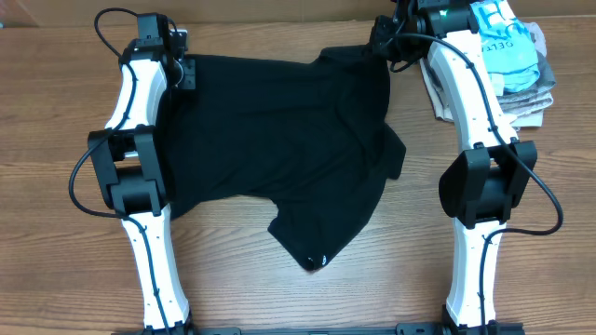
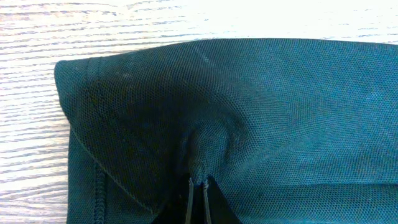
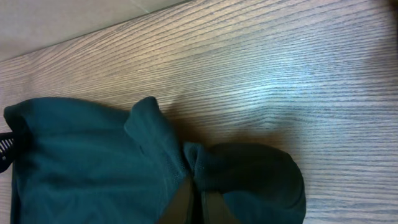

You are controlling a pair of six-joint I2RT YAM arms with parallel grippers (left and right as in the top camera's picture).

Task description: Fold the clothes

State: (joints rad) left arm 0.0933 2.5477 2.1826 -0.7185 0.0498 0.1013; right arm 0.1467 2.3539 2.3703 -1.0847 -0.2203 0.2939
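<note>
First, left hand (image 2: 199, 186): we see it clenched on a small pucker of black fabric, just inside the garment's stitched corner, toward the far left corner of the surface (image 1: 56, 270).
Clothes (image 1: 279, 149): we find one large black garment lying across the middle of the surface. It is mostly flat on its left half and rumpled and lapped over itself on its right half. Its far edge runs from one hand to the other.
Lower flap: we note a tongue of the garment reaching toward the near edge, with a small white mark (image 1: 322, 260) at its tip.
Right hand (image 3: 196, 198): we see it clenched on a rolled fold of the black fabric at the garment's far right corner, close to the far edge.
Far right corner: we see a light-blue printed shirt (image 1: 498, 42) lying on top of grey and beige folded garments (image 1: 533, 98), just right of the right arm.
</note>
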